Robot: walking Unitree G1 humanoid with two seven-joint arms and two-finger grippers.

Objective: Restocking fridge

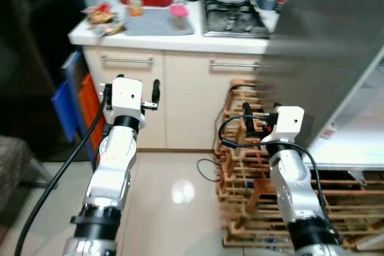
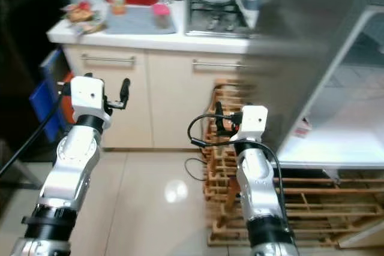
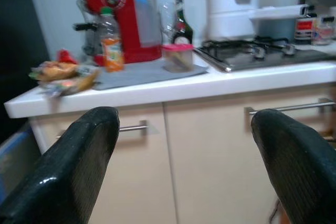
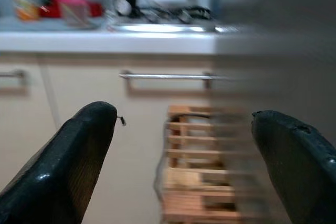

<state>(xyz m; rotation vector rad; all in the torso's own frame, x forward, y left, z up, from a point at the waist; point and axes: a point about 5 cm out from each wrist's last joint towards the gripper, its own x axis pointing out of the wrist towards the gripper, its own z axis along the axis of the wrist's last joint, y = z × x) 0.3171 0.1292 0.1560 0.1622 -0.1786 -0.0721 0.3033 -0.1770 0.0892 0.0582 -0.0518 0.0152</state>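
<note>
While both silver arms were raised fwd from the elbows, the left gripper (image 1: 131,91) pointed at the cream cabinet front w/ metal bar handles (image 1: 174,82), its two long black fingers (image 3: 79,166) spread wide w/ nothing between them. Right gripper (image 4: 184,150) was held lower, in front of the slatted wooden rack (image 1: 246,166) on the glossy tiled floor (image 1: 174,196); its fingers were also wide apart and empty. Neither gripper touched anything.

On the white countertop (image 1: 180,41), well above and beyond the left gripper, stood a clear plastic bottle w/ orange label (image 3: 109,45) on a grey mat (image 3: 142,73), next to a red coffee machine (image 3: 128,19). A small clear tub w/ pink lid (image 3: 177,57) sat on the same mat, a dark glass bottle (image 3: 181,24) behind it. Wrapped food packets (image 3: 63,74) lay at the counter's left end. A steel gas hob (image 3: 257,51) sat to the right, w/ a white appliance (image 3: 236,9) behind it.

The grey fridge side wall stood at right, close to the right gripper, w/ a white fridge shelf (image 1: 354,142) visible past it. Blue and orange flat items (image 1: 75,103) leaned by the cabinet's left side.
</note>
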